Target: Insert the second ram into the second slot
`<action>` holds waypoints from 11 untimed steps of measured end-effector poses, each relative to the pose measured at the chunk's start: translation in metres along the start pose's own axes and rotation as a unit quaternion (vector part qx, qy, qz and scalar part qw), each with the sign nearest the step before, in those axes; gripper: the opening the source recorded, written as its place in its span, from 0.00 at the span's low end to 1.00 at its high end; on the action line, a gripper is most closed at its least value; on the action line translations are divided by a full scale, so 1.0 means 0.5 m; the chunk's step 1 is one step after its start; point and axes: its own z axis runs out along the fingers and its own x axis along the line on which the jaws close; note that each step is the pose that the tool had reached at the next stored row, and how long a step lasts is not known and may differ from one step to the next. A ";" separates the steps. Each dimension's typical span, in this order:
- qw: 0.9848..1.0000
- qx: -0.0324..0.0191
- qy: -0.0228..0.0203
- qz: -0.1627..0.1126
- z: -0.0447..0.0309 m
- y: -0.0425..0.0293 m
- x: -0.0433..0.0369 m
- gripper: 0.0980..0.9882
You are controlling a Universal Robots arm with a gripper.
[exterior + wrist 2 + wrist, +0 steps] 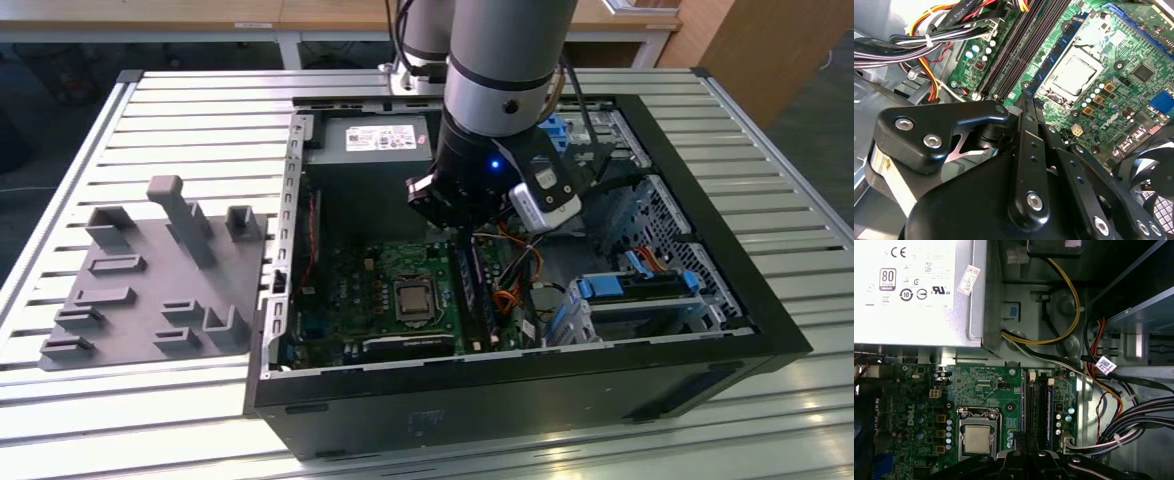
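Table ribbed bare metal (shiny); gripper matt black metal.

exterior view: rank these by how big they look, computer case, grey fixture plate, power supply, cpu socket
1. computer case
2. grey fixture plate
3. power supply, partly covered by the arm but clearly bigger than the next
4. cpu socket

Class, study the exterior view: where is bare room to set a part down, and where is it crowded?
Bare slatted table beyond the grey fixture plate, and in front of the computer case. Crowded: inside the case, where the end effector hangs over the motherboard beside cables.
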 end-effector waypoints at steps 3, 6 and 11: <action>1.000 0.000 0.000 0.000 0.001 0.000 0.000 0.02; 1.000 0.000 0.000 0.006 0.003 -0.004 0.000 0.02; 1.000 0.000 -0.001 0.013 0.008 -0.008 0.000 0.02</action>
